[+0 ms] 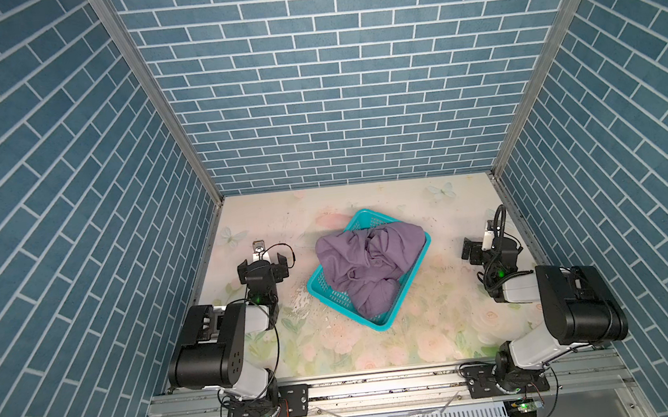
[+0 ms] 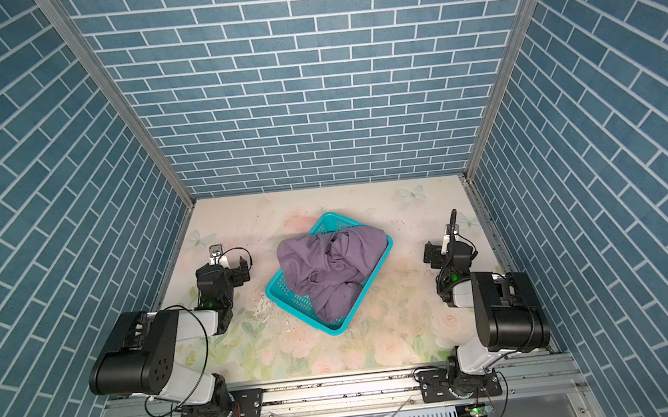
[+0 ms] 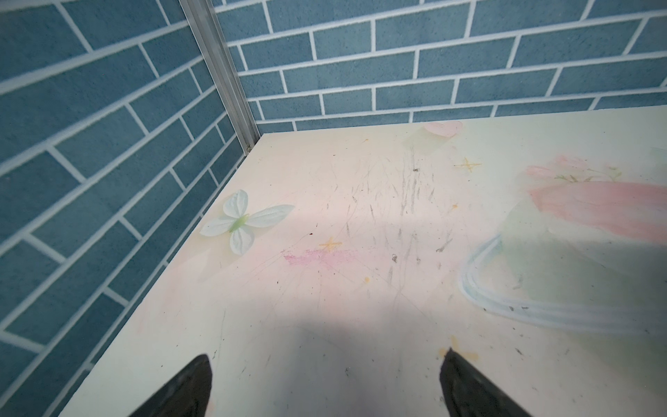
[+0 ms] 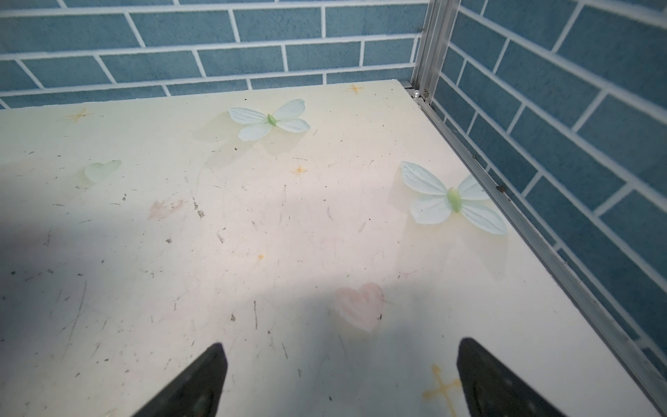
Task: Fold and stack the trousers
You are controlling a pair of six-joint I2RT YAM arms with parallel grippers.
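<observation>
Blue brick-print walls enclose a scuffed floral tabletop where the trousers lie crumpled in a teal basket, left gripper and right gripper flanking the basket, jaws spread wide, empty

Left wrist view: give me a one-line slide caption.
Left gripper open and empty above the scuffed floral table, facing the corner of the blue brick wall.

Bright, even light from above fills both top views, and the table carries only faint, soft shadows. The brick walls around the table splay outward toward the frame edges, a wide-lens stretch. In both wrist views broad, soft-edged shadows cross the table, and the walls beside it look sharp.
</observation>
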